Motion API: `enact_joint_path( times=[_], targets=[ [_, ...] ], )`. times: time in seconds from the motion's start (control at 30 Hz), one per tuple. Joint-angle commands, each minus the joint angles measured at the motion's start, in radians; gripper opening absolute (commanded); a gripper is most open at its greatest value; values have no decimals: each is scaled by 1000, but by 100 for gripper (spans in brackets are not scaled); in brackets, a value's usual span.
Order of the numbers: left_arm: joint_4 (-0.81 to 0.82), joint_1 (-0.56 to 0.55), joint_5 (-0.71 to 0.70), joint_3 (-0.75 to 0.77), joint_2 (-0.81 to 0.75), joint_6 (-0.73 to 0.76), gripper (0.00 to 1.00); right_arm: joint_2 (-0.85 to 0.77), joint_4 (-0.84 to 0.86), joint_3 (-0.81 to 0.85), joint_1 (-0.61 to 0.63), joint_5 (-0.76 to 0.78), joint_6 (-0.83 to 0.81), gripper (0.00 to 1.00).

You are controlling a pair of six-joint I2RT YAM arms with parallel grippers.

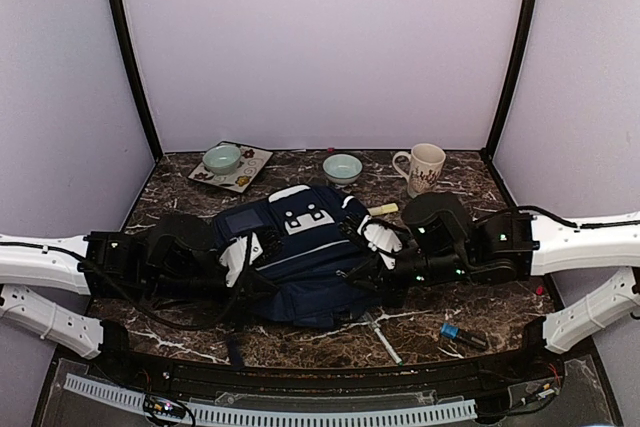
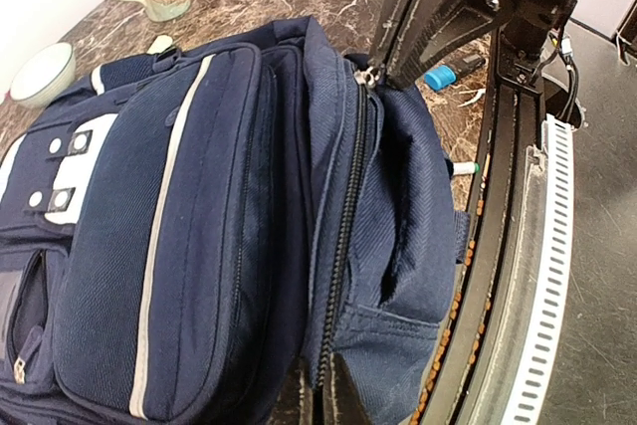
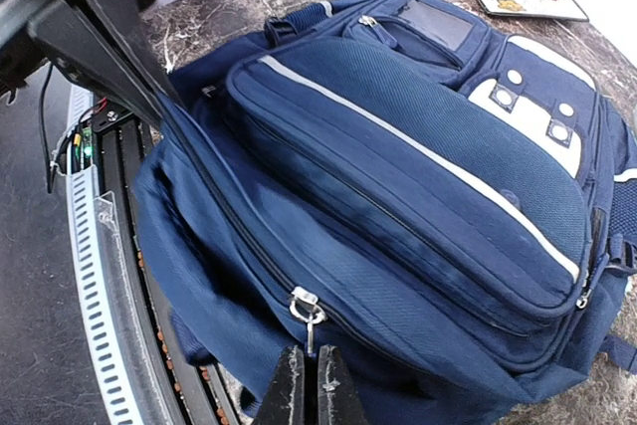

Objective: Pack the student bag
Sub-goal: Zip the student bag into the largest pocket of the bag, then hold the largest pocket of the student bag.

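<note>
On the dark marbled counter (image 1: 470, 172) lies the large navy white-striped fabric backpack (image 1: 300, 267). Its zip seam should be held taut by the left hand (image 2: 320, 400), pinched there, while the right hand (image 3: 307, 390), clamped on the small silver zip pull (image 3: 307, 311), draws along the teeth.

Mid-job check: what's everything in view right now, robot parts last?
navy blue fabric backpack with white stripes: one, navy, table centre
patterned square tray: one, whitish, far left
pale green ceramic bowls: two, green, one on tray, one behind backpack
white patterned mug: one, white, far right
blue-handled tool: one, blue, near right
small yellow item: one, yellow, right of backpack
left gripper: black, shut on backpack's edge
right gripper: black, shut on silver zipper pull
</note>
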Motion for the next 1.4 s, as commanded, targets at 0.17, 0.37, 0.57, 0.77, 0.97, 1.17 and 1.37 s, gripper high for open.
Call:
enact_joint_path(
  times=[0.17,0.37,0.57,0.77,0.97,1.17,1.37],
  targets=[
    [-62,7,-49,-35,-158,-89,0,56,-18,24,-42,-3,-7,0],
    [-52,7,-23,-13,-121,-107,1,100,10,81,-39,-115,18,0],
    [-43,7,-24,107,-97,-106,53,145,16,163,-11,-150,18,0],
    [-109,7,2,214,-26,-121,80,226,39,269,9,-182,-15,0],
    [-106,10,127,189,23,-176,78,273,76,343,22,-245,-33,0],
    [-36,18,128,93,-17,-220,75,258,106,313,29,-270,-28,0],
    [27,77,176,6,-36,-204,64,232,136,281,30,-260,-31,0]
  ],
)
